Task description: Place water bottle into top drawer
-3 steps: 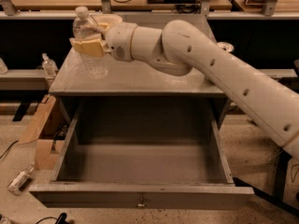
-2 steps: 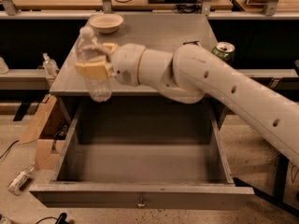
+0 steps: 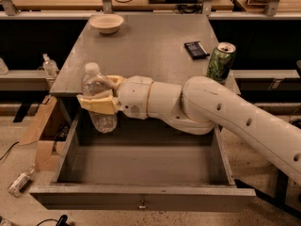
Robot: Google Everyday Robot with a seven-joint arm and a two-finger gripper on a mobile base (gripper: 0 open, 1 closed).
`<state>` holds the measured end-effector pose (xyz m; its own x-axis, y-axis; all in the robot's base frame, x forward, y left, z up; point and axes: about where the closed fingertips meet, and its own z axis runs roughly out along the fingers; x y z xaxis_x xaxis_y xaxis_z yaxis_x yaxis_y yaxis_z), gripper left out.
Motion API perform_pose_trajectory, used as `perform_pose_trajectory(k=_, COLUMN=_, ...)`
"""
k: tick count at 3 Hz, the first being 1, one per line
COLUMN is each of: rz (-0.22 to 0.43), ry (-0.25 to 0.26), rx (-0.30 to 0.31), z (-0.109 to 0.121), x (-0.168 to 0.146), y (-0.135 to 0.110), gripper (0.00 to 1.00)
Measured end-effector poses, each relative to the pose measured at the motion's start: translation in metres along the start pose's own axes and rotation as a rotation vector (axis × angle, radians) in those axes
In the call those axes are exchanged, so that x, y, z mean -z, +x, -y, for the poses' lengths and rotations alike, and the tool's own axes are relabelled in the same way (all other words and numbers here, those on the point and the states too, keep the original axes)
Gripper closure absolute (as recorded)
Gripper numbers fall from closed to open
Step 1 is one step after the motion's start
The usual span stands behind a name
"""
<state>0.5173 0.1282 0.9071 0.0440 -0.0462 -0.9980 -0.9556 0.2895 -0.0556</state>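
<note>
The gripper [image 3: 100, 97] squeezes the water bottle [image 3: 94, 82] round its middle and holds it upright over the back left corner of the open top drawer [image 3: 141, 197]. The bottle's bottom seems to hang just inside the drawer, up off its floor. On the table [image 3: 150, 46] behind sit a bowl [image 3: 106, 22], a green can [image 3: 221, 62] and a small black thing [image 3: 194, 49]

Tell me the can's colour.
Green can, in the camera view; the gripper holds the water bottle over the top drawer.
</note>
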Motion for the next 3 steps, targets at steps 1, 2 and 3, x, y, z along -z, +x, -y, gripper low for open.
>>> perform_pose_trajectory(k=1, rz=0.018, ry=-0.036, rx=-0.057, z=-0.013, x=-0.015, y=0.039, gripper=1.0)
perform_pose_trajectory(k=2, rz=0.04, ry=-0.098, rx=-0.117, z=-0.041, x=-0.036, y=0.113, gripper=1.0)
perform_pose_trajectory(k=3, rz=0.038, ry=-0.14, rx=-0.135, z=-0.053, x=-0.05, y=0.159, gripper=1.0)
